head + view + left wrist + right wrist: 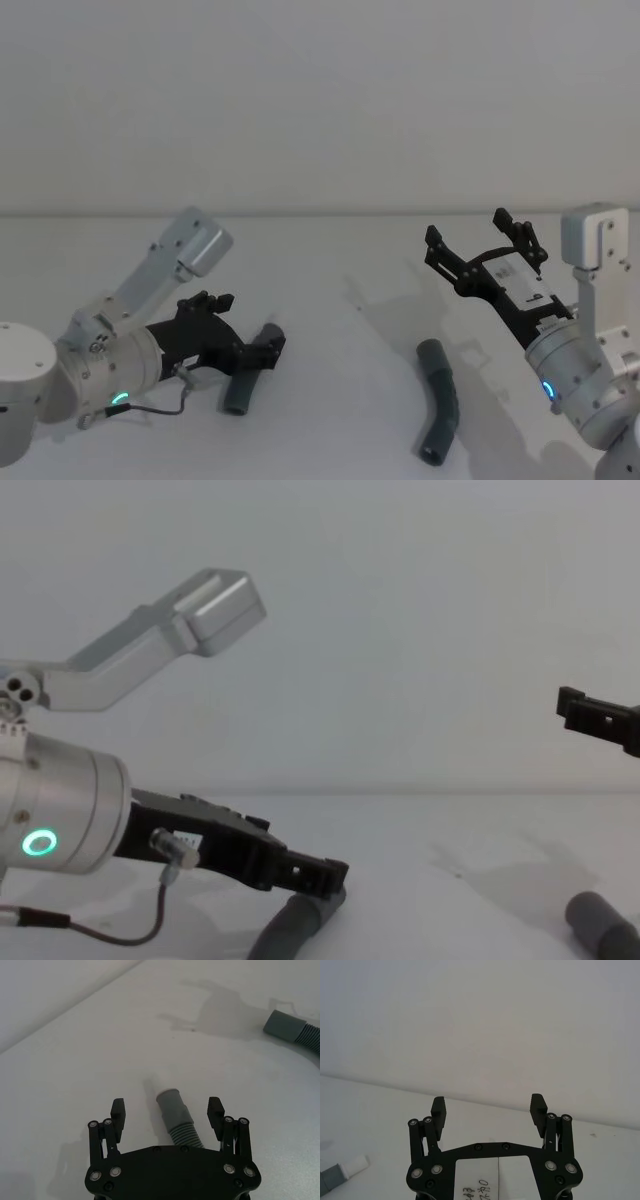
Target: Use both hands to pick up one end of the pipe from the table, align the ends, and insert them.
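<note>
The pipe is two separate dark grey ribbed hoses lying on the white table (330,400). One end (172,1102), a grey cuff with a narrower white tip, lies at the left between the fingers of my left gripper (167,1110). That gripper (265,350) is low over the table and open, with a finger on either side of the hose just behind the cuff. The other end (430,352), a plain wider grey sleeve, lies at the right with its hose (442,410) curving toward me. My right gripper (468,228) is raised above and behind this sleeve, open and holding nothing.
A pale wall rises behind the table's far edge (320,212). Bare table lies between the two pipe ends. A thin cable (160,408) loops beside the left wrist.
</note>
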